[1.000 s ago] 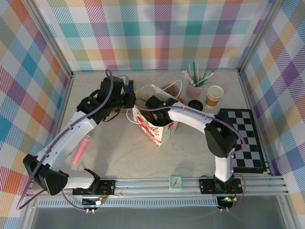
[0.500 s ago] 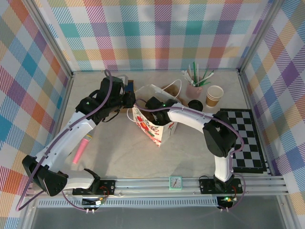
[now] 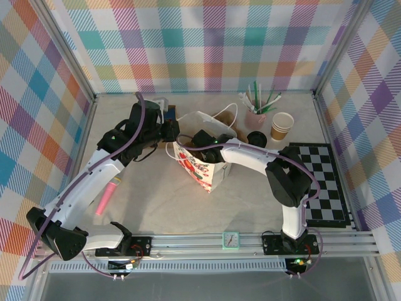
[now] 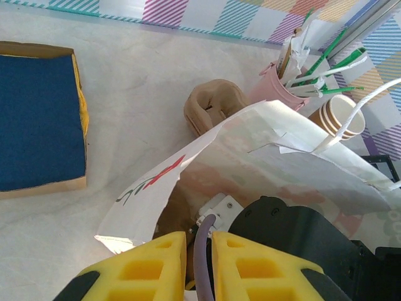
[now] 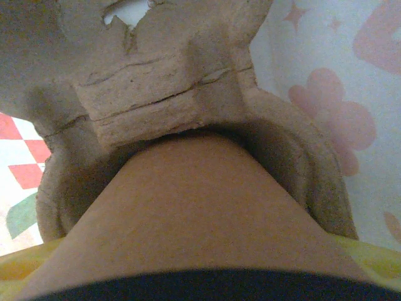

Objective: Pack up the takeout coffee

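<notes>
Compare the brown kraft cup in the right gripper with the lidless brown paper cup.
The brown kraft cup is gripped inside the white flowered bag; the lidless brown paper cup stands free outside. The lidless cup's white inside shows; the kraft cup's doesn't. Both are brown paper.

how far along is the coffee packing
Done: the takeout coffee is gripped by the right hand and already inside the flowered bag, at a socket of the cardboard tray. In hand: the left hand is at the bag's rim. Left: finish seating it, release, withdraw.
</notes>
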Controlling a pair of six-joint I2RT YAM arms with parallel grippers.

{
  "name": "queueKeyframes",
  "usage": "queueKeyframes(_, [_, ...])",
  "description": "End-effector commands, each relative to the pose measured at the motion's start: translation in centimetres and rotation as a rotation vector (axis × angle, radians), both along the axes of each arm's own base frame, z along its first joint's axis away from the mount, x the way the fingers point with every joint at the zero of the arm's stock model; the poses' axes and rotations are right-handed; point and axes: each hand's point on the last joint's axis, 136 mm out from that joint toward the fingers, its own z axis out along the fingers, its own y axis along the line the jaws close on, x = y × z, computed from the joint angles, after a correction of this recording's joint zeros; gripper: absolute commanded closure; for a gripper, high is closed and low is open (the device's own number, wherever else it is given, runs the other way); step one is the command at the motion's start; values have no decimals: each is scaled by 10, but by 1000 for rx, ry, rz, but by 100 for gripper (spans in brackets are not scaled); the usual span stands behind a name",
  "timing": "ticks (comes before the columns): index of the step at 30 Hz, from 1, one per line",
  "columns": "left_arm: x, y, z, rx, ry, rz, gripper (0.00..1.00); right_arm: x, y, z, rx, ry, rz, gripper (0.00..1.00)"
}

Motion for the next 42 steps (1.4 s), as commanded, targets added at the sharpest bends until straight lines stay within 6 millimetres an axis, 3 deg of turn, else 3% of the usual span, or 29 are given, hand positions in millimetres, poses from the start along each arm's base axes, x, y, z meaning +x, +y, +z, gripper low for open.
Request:
queueKeyframes(1, [-4,-3,8,-33,-23,-10,81,0,-7,-34,-31,22,-15,65])
queueKeyframes(14, [-5,-1,2,-17,-12,0,76,-2,-3,-47,-32,54,-7,65])
queueKeyframes(23, [-3,3,-2,5,-8,18,60,-3,-2,-64,-39,89,4,65])
queueKeyframes(42, [-3,7,3,19,-25,29,57,-9,0,-79,-57,146,26,61])
